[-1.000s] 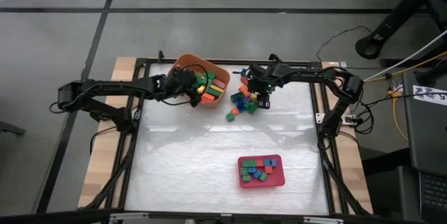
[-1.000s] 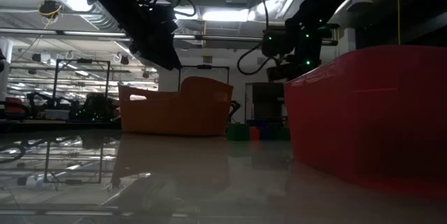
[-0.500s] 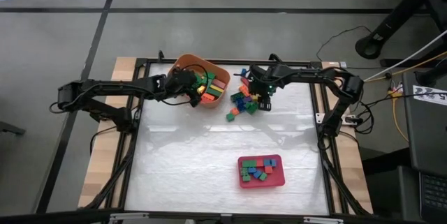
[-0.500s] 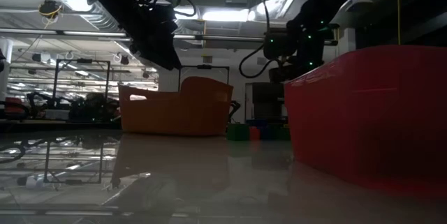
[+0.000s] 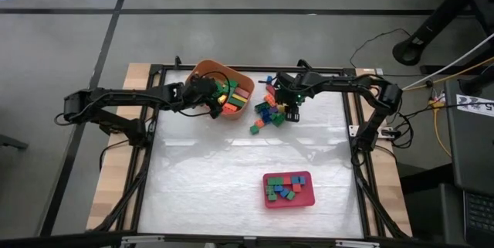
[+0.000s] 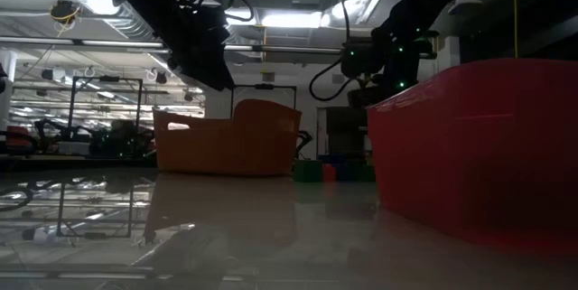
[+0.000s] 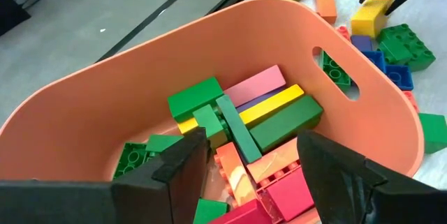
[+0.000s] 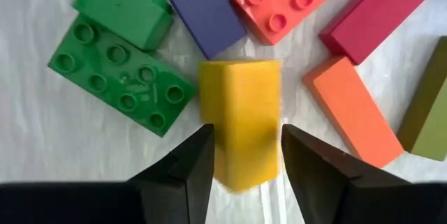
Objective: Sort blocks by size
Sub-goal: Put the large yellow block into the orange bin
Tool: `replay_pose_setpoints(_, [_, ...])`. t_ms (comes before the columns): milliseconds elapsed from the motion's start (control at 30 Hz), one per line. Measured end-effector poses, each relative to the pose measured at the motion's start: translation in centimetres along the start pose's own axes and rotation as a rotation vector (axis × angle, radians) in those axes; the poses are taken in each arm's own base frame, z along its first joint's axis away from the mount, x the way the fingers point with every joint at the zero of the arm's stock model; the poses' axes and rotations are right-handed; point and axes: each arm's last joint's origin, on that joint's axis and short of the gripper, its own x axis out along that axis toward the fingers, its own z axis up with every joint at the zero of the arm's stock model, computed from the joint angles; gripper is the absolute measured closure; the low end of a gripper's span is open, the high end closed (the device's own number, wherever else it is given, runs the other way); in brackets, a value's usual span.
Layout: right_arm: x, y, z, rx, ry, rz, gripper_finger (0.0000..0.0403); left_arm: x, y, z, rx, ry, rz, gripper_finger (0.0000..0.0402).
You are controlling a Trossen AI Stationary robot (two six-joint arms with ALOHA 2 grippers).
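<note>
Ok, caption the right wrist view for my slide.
Right gripper closed on a yellow block above scattered blocks on the white table.

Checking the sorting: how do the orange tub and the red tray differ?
The orange tub is rounded and sits at the table's far side under the left claw, holding long blocks; the red tray is rectangular, near the front, holding small square blocks. Both hold mixed colours.

In the low view the red tray [image 6: 474, 150] runs off the picture at three o'clock and hides most of the loose blocks [image 6: 327, 170]. From above, the tray's blocks [image 5: 284, 188] are small but clear enough to size. The orange tub [image 7: 133, 91] is cut off at six o'clock in the left wrist view.
</note>
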Motion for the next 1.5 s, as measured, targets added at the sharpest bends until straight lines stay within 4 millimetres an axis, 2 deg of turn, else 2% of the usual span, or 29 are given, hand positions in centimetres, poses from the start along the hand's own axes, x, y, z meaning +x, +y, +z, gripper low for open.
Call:
replay_pose_setpoints(200, [-0.6,-0.1,0.4,0.002,-0.006,0.005,0.0237,0.0,0.0,0.0,0.0,0.0,0.0,0.0192])
replay_pose_setpoints(633, [-0.6,-0.1,0.3,-0.007,-0.001,0.007,0.0237,0.0,0.0,0.0,0.0,0.0,0.0,0.0192])
replay_pose_setpoints(1133, [-0.1,-0.5,0.4,0.004,-0.021,0.043,0.0237,0.0,-0.1,0.0,0.001,0.0,-0.002,0.0192])
replay_pose_setpoints(1500, [1.1,-0.5,0.5,0.014,0.003,0.074,0.0237,-0.2,-0.6,-0.1,0.016,-0.003,-0.021,0.0192])
